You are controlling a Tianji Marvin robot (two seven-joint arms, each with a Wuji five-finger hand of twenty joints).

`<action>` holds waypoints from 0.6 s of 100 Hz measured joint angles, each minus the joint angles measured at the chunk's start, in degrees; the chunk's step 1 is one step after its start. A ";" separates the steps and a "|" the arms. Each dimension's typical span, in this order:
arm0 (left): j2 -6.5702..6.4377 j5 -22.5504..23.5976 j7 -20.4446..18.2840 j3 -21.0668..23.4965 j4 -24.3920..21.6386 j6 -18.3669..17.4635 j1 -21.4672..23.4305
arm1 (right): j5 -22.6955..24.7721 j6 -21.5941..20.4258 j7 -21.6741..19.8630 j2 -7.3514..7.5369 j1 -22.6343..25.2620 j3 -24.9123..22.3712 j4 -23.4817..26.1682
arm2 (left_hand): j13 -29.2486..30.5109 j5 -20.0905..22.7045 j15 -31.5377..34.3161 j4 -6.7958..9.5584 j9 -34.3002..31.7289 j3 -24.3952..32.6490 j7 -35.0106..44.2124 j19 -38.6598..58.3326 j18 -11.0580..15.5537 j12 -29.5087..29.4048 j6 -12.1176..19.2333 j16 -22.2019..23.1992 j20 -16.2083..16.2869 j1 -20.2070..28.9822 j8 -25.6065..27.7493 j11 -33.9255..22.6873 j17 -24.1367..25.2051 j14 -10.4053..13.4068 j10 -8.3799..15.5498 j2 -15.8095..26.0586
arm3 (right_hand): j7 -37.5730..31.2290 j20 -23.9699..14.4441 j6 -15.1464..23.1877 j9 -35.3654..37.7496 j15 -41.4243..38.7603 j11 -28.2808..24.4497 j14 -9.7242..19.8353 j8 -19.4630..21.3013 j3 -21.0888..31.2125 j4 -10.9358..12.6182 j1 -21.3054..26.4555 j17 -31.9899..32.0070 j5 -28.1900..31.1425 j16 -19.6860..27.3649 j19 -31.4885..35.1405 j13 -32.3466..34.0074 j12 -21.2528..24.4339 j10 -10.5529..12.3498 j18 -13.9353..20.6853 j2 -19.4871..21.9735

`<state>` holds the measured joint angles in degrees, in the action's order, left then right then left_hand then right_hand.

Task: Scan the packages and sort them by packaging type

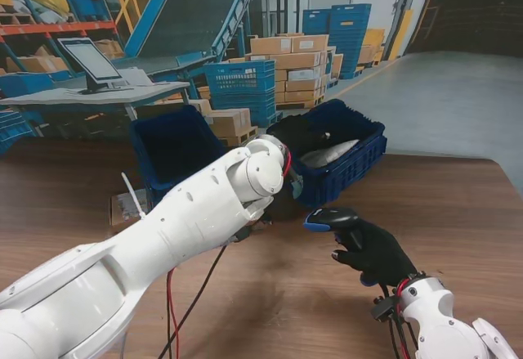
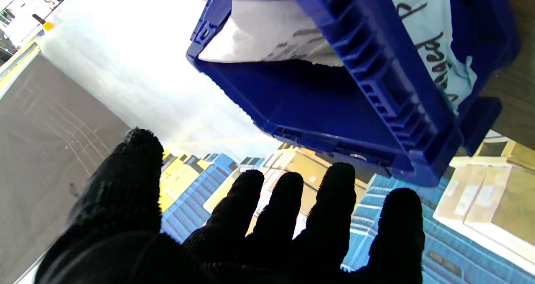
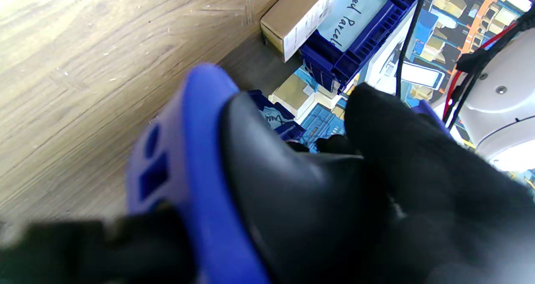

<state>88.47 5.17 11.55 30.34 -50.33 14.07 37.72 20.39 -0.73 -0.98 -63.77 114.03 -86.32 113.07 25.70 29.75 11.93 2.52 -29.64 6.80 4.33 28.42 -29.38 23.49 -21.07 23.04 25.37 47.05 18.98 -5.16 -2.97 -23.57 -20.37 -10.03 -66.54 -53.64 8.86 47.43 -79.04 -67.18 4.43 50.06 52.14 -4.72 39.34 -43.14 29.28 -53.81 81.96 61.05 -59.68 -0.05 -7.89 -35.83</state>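
Left robot hand (image 2: 234, 229) empty, fingers spread, just beside blue plastic crate (image 1: 353, 156); right robot hand (image 1: 377, 250) gripping blue-black handheld scanner (image 1: 330, 218), nearer me.

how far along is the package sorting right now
Done: a soft grey bag already lies in the right-hand blue bin.
In hand: the right hand grips the scanner; the left hand is open, holding nothing, out over the bins.
Left: a cardboard box sits on the table beside the bin labelled "Boxed Parcel", not yet sorted.
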 measured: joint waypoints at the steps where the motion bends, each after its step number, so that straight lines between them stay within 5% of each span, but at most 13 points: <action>1: -0.17 0.10 -0.01 0.11 -0.34 0.14 0.08 | 0.04 0.02 0.04 -0.01 0.00 0.03 0.05 | 0.00 0.00 0.00 0.00 0.00 0.00 0.00 0.00 0.00 0.00 0.00 0.00 0.00 0.00 0.00 0.00 0.00 0.00 0.00 0.00 | 0.00 0.00 0.00 0.00 0.00 0.00 0.00 0.00 0.00 0.00 0.00 0.00 0.00 0.00 0.00 0.00 0.00 0.00 0.00 0.00; 60: -12.80 10.22 -7.86 8.61 -22.43 4.56 9.51 | 2.21 1.38 1.63 -0.19 -0.74 1.76 2.01 | -0.73 0.00 -0.17 0.00 0.00 0.00 0.00 0.00 0.11 0.00 0.03 0.00 0.03 0.00 0.00 0.00 -0.01 0.00 0.00 0.00 | 0.00 0.00 -0.10 0.00 0.00 0.00 -0.07 0.00 0.00 0.01 0.21 0.00 0.01 0.00 0.00 0.00 -0.01 0.00 -0.02 0.00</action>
<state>75.67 15.39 3.69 38.95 -72.75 18.64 47.23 22.60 0.65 0.65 -63.96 113.29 -84.55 115.08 24.97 29.75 11.76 2.52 -29.64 6.80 4.33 28.42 -29.27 23.49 -21.04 23.04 25.40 47.05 18.99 -5.16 -2.99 -23.57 -20.37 -10.04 -66.54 -53.64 8.76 47.43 -79.04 -67.18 4.36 50.06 52.14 -4.70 39.54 -43.13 29.29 -53.81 81.96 61.05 -59.68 -0.05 -7.92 -35.83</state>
